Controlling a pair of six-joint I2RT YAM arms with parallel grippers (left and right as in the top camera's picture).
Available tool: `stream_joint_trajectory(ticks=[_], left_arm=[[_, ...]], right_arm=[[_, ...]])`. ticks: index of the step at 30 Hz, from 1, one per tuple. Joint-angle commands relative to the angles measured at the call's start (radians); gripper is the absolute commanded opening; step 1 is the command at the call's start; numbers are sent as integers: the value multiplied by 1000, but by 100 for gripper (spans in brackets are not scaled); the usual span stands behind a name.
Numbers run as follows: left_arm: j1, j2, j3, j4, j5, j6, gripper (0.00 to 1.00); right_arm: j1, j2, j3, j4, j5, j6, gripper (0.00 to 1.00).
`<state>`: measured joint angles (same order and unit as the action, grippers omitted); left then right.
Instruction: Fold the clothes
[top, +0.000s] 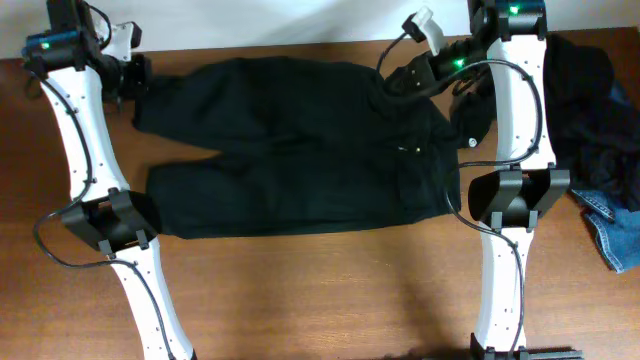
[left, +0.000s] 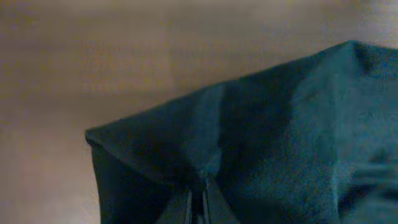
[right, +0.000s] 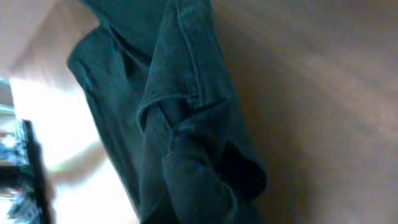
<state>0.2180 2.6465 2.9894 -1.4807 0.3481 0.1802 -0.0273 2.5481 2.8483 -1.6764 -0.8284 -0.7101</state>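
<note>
The clothes being worked are a pair of black trousers (top: 300, 150), spread across the back half of the brown table (top: 300, 300), legs to the left and waist to the right. My left gripper (top: 140, 82) is shut on the far leg's hem corner; in the left wrist view its jaws (left: 198, 206) pinch the dark cloth (left: 267, 124) tightly. At the far waist edge my right gripper (top: 397, 84) is shut on the trousers. In the right wrist view bunched fabric (right: 186, 149) hangs over the fingers and hides them.
A heap of other dark clothes (top: 590, 100) lies at the back right, with a blue denim piece (top: 615, 230) below it near the table's right edge. Both arms' lower links (top: 110, 220) (top: 515, 195) stand beside the trousers' near corners.
</note>
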Motion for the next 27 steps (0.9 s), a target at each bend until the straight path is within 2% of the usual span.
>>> stream_joint_trajectory(ticks=[1,4,8,14,22,27], left_arm=[[-26,-5,29,34,13,135,1],[-51,-5,52,29,-10,187,1],[-73,-5,118,21,-31,238,0],[-93,-58,150,28,-28,293,1],[-115,-101,150,-35,-30,307,1],[-114,-101,150,-116,-30,234,1]], right_arm=[[1,-45,17,39,33,-132,4],[1,-45,17,77,86,-149,4],[1,-46,17,77,92,-318,4],[1,-48,18,114,40,-439,4],[1,-98,18,143,-3,-436,4],[1,-109,18,143,-7,-238,4]])
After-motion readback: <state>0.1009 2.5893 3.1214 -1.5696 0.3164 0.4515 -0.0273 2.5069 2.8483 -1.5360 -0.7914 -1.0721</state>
